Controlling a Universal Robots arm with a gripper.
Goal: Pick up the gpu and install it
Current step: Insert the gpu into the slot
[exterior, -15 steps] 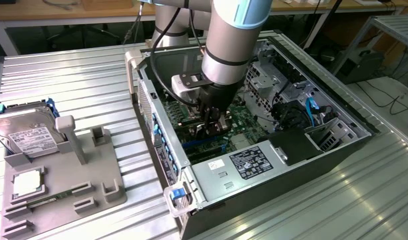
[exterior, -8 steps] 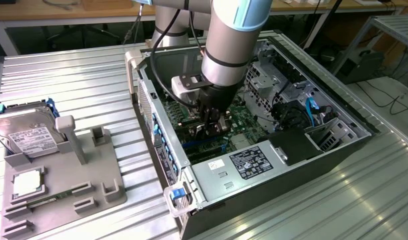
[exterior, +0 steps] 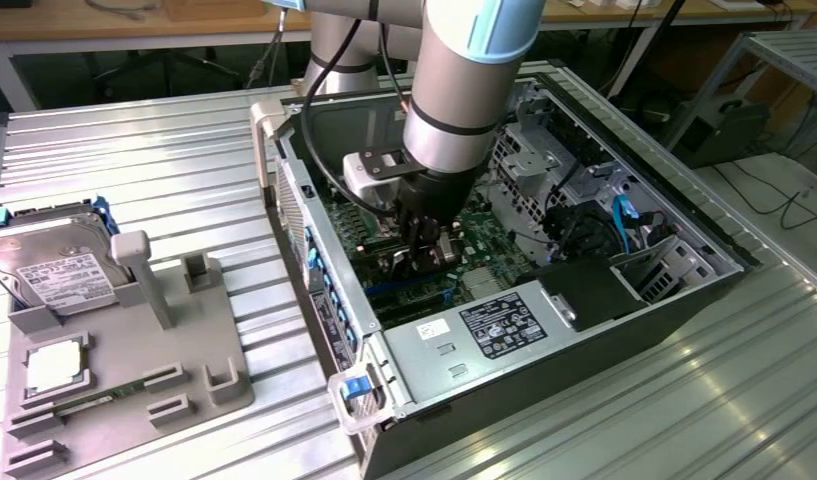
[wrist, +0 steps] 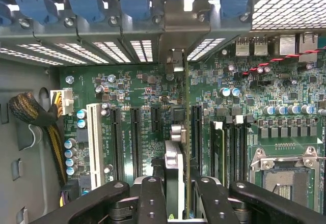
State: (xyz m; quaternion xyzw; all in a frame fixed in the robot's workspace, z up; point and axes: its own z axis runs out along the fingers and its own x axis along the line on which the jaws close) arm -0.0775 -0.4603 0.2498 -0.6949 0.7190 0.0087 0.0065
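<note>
In the exterior view my gripper [exterior: 426, 262] reaches down into the open computer case [exterior: 515, 330], just above the green motherboard [exterior: 482, 240]. In the wrist view the gpu [wrist: 185, 132] is seen edge-on as a thin upright card between my two black fingers [wrist: 153, 198]. It stands over the motherboard's expansion slots [wrist: 135, 137]. Its silver bracket end [wrist: 175, 30] sits at the case's rear slot opening. My gripper [wrist: 178, 203] is shut on the gpu. Whether the card's edge is seated in a slot is hidden.
Blue slot latches [wrist: 81, 0] line the rear wall. Memory sticks [wrist: 219, 152], an open CPU socket [wrist: 285, 173] and a cable bundle [wrist: 35, 117] flank the card. On the table at the exterior view's left, a grey fixture [exterior: 128, 350] holds a hard drive [exterior: 55, 265].
</note>
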